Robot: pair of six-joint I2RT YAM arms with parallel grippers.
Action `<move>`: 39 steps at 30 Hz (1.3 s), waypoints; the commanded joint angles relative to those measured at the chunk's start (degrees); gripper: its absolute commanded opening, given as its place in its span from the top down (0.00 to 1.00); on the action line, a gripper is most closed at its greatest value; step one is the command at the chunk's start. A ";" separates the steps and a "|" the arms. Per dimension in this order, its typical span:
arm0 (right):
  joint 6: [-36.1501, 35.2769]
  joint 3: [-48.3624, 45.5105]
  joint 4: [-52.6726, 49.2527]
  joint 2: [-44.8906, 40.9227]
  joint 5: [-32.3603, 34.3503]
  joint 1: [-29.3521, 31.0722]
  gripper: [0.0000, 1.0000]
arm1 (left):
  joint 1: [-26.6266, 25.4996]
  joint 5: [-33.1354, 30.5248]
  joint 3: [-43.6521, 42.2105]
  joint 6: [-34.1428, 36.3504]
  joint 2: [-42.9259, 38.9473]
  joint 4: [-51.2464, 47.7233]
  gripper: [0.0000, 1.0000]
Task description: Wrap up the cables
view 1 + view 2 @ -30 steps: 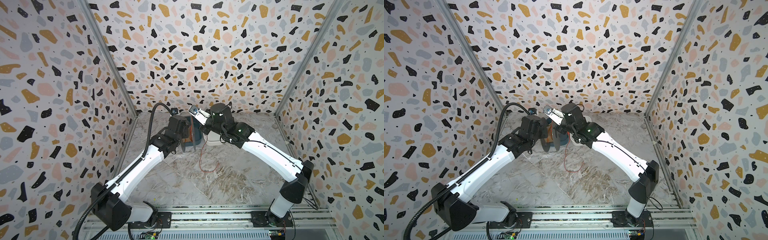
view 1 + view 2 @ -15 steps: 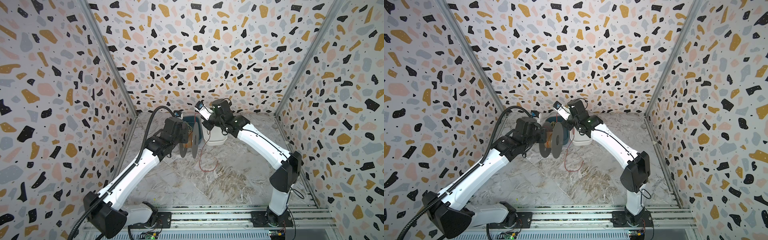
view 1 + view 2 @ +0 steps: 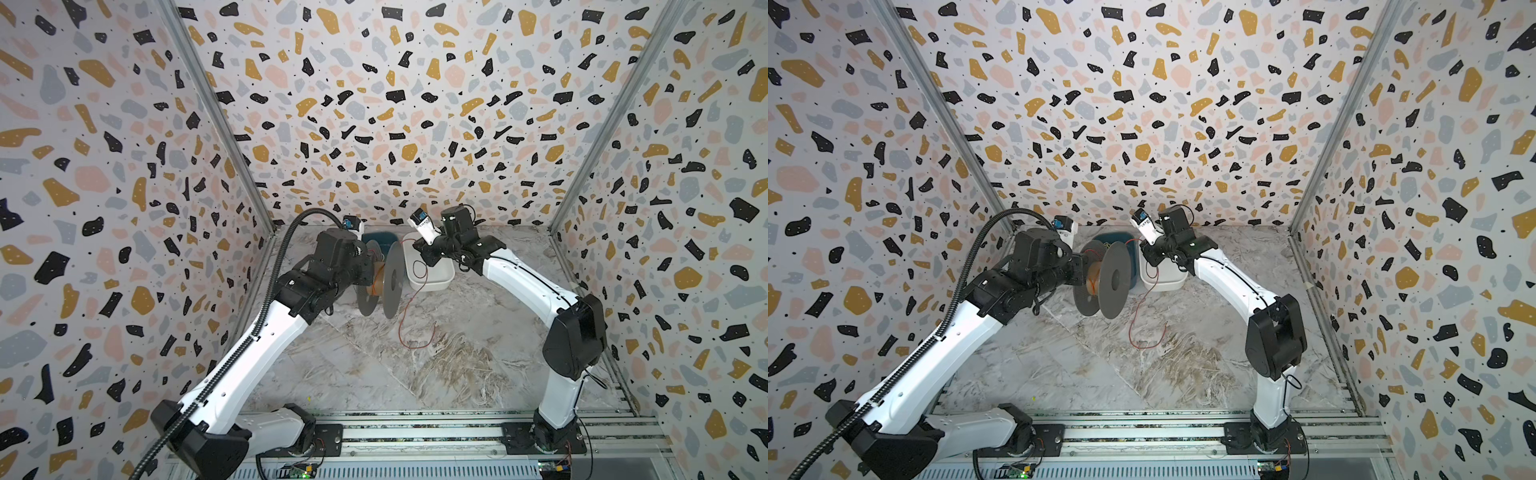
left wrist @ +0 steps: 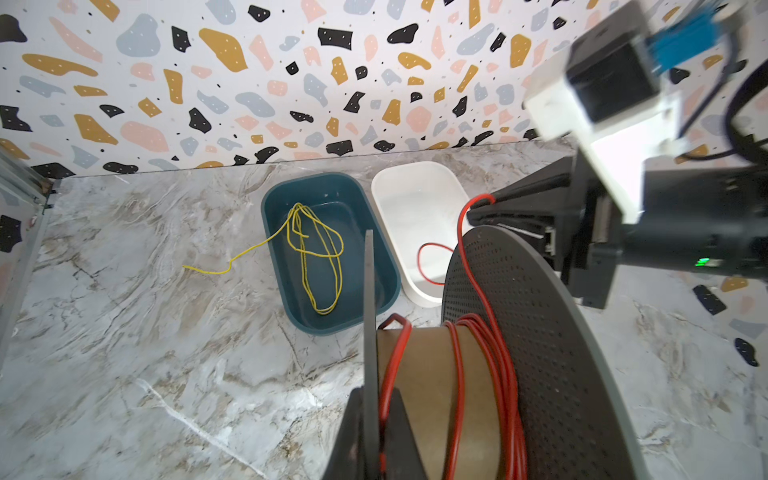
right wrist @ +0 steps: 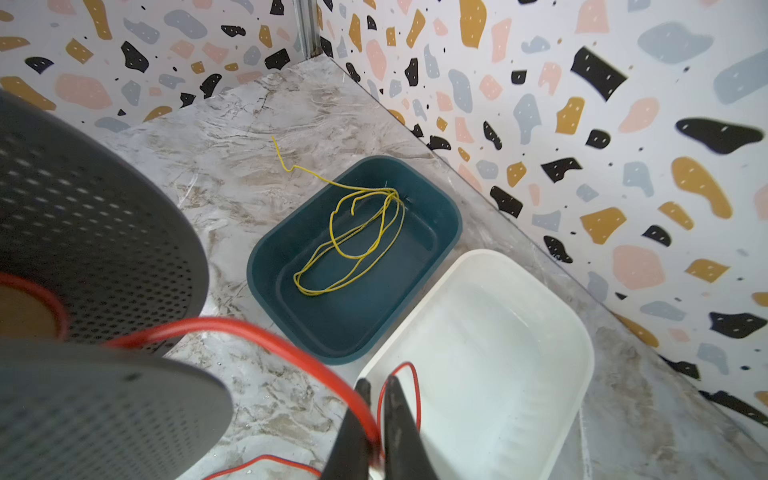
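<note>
Nearest the camera in a top view, at the centre of the frame, a slack loop of the red cable [image 3: 400,328] lay on the marble tabletop [image 3: 457,374]. From there it ran up to the right gripper [image 5: 377,384]. Its fingers stood pressed almost together, with only a slit between the tips, and pinched the cable at the lower centre of the right wrist view. Past the grip the cable arced across to the spool [image 4: 540,332] at the lower right of the left wrist view. There several red turns lay round the cardboard core, against the perforated flange. The left gripper [image 4: 372,395] was clamped tight on the spool's other flange, seen edge-on at the bottom of that view, holding the spool clear of the tabletop. Farther back a short red loop hung over the white bin [image 4: 415,166]. This stood just beside the teal bin [image 4: 291,299], which held yellow wire [image 4: 300,216], and both were near the back wall.
</note>
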 commanded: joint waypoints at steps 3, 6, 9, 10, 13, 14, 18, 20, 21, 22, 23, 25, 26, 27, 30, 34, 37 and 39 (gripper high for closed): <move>2.87 -5.35 5.57 -2.52 -5.61 -1.25 0.84 | -0.14 3.64 5.09 -2.27 -2.36 1.57 1.00; 3.64 -8.24 7.13 -3.00 -7.44 -1.48 0.80 | -0.06 4.82 6.67 -3.04 -2.36 0.91 1.00; 4.67 -12.57 10.10 -4.63 -9.06 -1.48 0.73 | -0.04 5.20 8.46 -4.14 -2.11 0.39 1.00; 5.35 -14.42 11.46 -5.43 -9.37 -1.46 0.69 | -0.06 5.21 9.16 -4.55 -2.02 0.15 1.00; 6.94 -18.53 14.37 -7.58 -10.40 -1.36 0.56 | -0.06 5.25 10.67 -5.30 -1.95 -0.03 1.00; 7.57 -20.00 15.76 -8.51 -10.76 -1.40 0.49 | -0.06 5.41 11.20 -5.59 -1.90 0.06 1.00; 8.85 -24.18 18.27 -11.80 -11.41 -1.31 0.37 | -0.06 6.57 12.80 -6.46 -1.67 0.10 1.00; 8.88 -26.58 19.54 -13.86 -10.84 -1.30 0.32 | -0.06 7.18 12.96 -6.74 -2.05 0.75 1.00; 8.88 -27.49 19.95 -14.69 -10.43 -1.14 0.31 | -0.06 7.30 13.00 -6.85 -2.26 1.16 1.00; 8.88 -28.50 20.50 -15.67 -10.07 -1.14 0.30 | -0.06 7.47 13.19 -6.99 -2.49 1.37 1.00; 9.10 -29.68 21.12 -16.78 -9.62 -1.14 0.28 | -0.06 7.49 13.50 -7.19 -2.62 1.34 1.00; 9.32 -31.54 22.04 -18.66 -9.07 -1.05 0.26 | -0.06 7.75 14.07 -7.79 -2.95 1.24 1.00; 9.55 -32.55 22.43 -19.69 -8.90 -1.05 0.26 | -0.06 7.95 14.27 -8.15 -3.26 1.24 1.00; 9.58 -33.32 22.72 -20.54 -8.91 -0.97 0.25 | -0.04 8.17 14.36 -8.47 -3.52 1.33 1.00; 10.08 -36.01 23.55 -23.13 -9.69 -0.68 0.25 | -0.06 8.63 14.45 -9.18 -4.36 1.27 1.00; 11.94 -40.55 26.24 -26.35 -13.56 0.75 0.25 | -0.06 8.63 13.69 -10.11 -5.54 1.44 1.00; 13.73 -44.99 29.69 -29.23 -14.29 2.16 0.26 | -0.06 8.67 12.92 -10.71 -6.12 1.94 1.00; 14.71 -47.34 31.38 -30.75 -14.88 2.63 0.26 | -0.06 8.55 12.32 -11.19 -6.31 2.34 1.00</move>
